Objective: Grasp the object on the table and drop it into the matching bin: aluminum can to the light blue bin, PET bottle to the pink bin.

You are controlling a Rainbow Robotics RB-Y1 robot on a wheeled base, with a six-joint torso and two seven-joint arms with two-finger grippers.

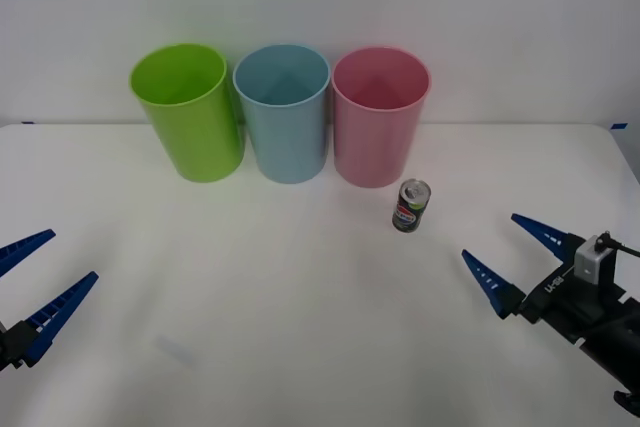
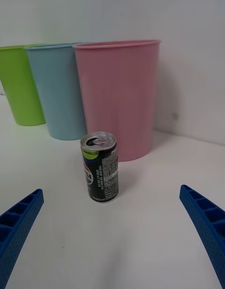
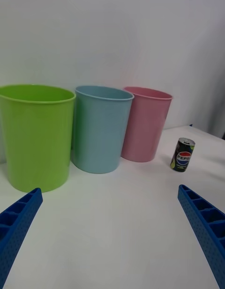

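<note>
A small dark aluminum can [image 1: 411,206] [image 2: 100,167] [image 3: 182,154] with a silver top stands upright on the white table [image 1: 300,297], just in front of the pink bin [image 1: 380,127] [image 2: 119,96] [image 3: 145,122]. The light blue bin [image 1: 284,112] [image 2: 56,89] [image 3: 99,127] stands to the left of the pink one. My right gripper [image 1: 502,250] [image 2: 112,242] is open, low over the table to the right of the can and apart from it. At the front left edge my left gripper [image 1: 40,272] [image 3: 110,232] is open, far from the can.
A lime green bin [image 1: 186,110] [image 2: 18,85] [image 3: 35,134] stands leftmost in the row of three along the table's back edge, against a white wall. Open tabletop lies between the two grippers.
</note>
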